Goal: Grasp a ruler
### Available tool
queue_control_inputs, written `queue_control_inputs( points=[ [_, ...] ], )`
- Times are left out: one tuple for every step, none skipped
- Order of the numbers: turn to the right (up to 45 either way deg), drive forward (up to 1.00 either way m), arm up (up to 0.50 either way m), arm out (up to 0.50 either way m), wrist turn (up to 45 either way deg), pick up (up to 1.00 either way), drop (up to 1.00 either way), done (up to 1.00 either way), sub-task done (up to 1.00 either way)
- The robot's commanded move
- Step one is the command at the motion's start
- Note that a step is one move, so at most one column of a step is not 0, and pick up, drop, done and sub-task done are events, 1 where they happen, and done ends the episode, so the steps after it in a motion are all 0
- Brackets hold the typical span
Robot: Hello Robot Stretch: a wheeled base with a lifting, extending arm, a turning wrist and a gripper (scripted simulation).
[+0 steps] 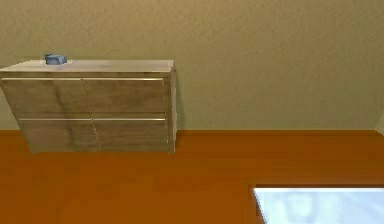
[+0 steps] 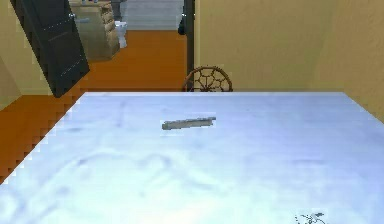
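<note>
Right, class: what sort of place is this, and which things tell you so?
Probably a room in a house: a wide wooden chest of drawers, a large pale tabletop, and a dark open door.

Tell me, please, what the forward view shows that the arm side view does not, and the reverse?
Forward view: a wooden chest of drawers against the wall, with a small blue-grey thing on top. Arm side view: a thin grey strip, likely the ruler, lying on a broad pale surface, a round-backed chair behind it, and a dark door. Shared: orange floor, tan wall, and probably that pale surface, whose corner sits at the forward view's lower right.
</note>
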Motion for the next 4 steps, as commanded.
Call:
queue_control_inputs(
  points=[
    [0.0, 0.0, 0.5, 0.0, 0.0, 0.0, 0.0, 0.0, 0.0],
    [0.0, 0.0, 0.36, 0.0, 0.0, 0.0, 0.0, 0.0, 0.0],
    [0.0, 0.0, 0.0, 0.5, 0.0, 0.0, 0.0, 0.0, 0.0],
    [0.0, 0.0, 0.0, 0.0, 45.0, 0.0, 0.0, 0.0, 0.0]
  ],
)
